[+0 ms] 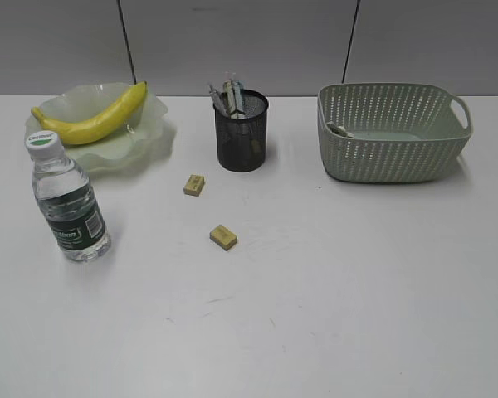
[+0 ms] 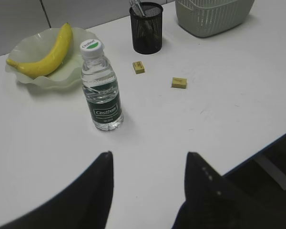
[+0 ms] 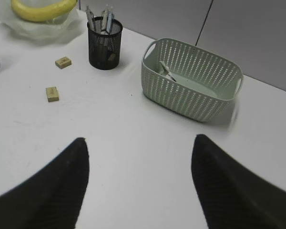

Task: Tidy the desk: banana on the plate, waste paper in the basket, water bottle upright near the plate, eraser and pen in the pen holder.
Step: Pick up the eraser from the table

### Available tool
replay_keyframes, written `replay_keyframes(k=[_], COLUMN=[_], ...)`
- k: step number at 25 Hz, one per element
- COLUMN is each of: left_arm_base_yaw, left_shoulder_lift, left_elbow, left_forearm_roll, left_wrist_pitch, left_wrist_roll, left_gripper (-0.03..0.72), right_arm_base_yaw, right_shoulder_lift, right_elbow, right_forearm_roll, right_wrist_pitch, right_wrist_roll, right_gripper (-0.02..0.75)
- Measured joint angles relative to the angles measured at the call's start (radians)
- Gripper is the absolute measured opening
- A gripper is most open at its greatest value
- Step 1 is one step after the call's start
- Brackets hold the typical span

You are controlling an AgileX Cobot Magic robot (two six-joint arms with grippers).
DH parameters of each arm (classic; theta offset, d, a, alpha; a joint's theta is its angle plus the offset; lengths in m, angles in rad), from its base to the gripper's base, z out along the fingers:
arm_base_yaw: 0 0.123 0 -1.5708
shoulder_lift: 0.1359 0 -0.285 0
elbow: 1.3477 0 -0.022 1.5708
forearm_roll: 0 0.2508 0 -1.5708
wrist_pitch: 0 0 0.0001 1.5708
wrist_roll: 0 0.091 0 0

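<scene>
Left gripper (image 2: 148,160): jaws roughly half open, nothing held, hovering over bare desk (image 1: 357,315) on the near side of the water bottle (image 2: 101,88). Right gripper (image 3: 140,143): jaws wide apart, empty, over bare desk on the near side of the basket (image 3: 190,78). Neither arm shows in the exterior view.

Erasers are the loose items. Eraser one (image 1: 194,185) lies near-left of the pen holder (image 1: 241,131), close to it but not touching. Eraser two (image 1: 223,237) lies nearer, slightly right, well apart from everything. Both lie flat, long axes skewed to the desk edges and to each other.

Room: whole near half of the desk is open, plus a wide strip between pen holder and basket. Left wrist view shows the desk's near-right edge, dark drop beyond it.

Around:
- Pen holder upright, far centre, pens (image 1: 231,97) sticking out the top, tilted.
- Water bottle upright, left side, just nearer than the plate (image 1: 153,124), cap on, label facing near.
- Banana (image 1: 95,120) on the plate, far left; long axis runs left-right, right end raised on the rim.
- Basket far right, waste paper (image 3: 168,72) inside at its left end.

Bottle stands left of eraser one, clear gap between.
</scene>
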Motion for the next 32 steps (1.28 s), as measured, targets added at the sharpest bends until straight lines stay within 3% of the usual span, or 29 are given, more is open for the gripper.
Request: replay_keyframes(k=[6,11,18,24,32], left_arm_base_yaw=[0.0,0.0,0.0,0.0,0.0], left_shoulder_lift=[0.0,0.0,0.0,0.0,0.0], left_elbow=[0.0,0.0,0.0,0.0,0.0], left_forearm_roll=[0.0,0.0,0.0,0.0,0.0], left_wrist_pitch=[0.0,-0.001,-0.001,-0.001,-0.001], left_wrist_roll=[0.0,-0.001,-0.001,-0.001,-0.001], left_gripper=[0.368,0.368,0.368,0.368,0.366], right_arm_base_yaw=[0.0,0.008,0.16,0.285,0.336], right_shoulder_lift=[0.462,0.848,1.282,1.592,1.895], right_elbow=[-0.167,-0.399,-0.705,-0.98,-1.283], right_forearm_roll=[0.132,0.185,0.099,0.055,-0.006], right_wrist_pitch=[-0.084,-0.081,-0.036,0.137,0.362], right_wrist_roll=[-0.222,-0.258,-0.258,-0.173,0.038], right_gripper=[0.533,0.533,0.533,0.533,0.533])
